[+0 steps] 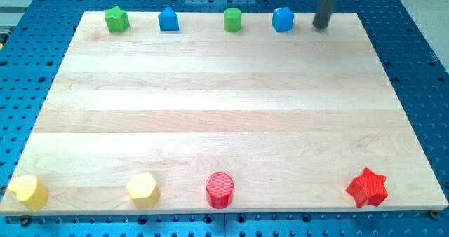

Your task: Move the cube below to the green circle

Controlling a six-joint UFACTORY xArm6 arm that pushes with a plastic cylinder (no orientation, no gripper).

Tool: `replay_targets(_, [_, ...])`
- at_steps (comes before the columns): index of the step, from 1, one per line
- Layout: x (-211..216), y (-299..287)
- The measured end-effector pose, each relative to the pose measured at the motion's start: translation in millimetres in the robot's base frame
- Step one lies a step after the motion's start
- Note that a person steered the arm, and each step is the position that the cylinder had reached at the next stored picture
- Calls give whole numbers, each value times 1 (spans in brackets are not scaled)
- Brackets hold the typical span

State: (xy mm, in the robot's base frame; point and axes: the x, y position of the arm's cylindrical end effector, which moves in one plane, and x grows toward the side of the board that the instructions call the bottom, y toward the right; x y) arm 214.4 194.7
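Observation:
A green circle (233, 19) stands at the view's top, near the board's far edge. A peaked blue block (168, 19) sits to its left and a second blue block (282, 19), of unclear shape, to its right. A green star (116, 19) is at the top left. My tip (320, 25) touches the board at the top right, a short way right of the second blue block and apart from it.
Along the view's bottom edge of the wooden board (231, 111) sit a yellow block (28, 192), a yellow hexagon-like block (143, 189), a red circle (219, 190) and a red star (367, 187). A blue perforated table surrounds the board.

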Motion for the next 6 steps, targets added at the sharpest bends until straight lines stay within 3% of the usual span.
replay_targets(1, [-15,-38])
replay_targets(3, [37,-117])
replay_targets(4, [67,-130])
replay_targets(6, [102,-95])
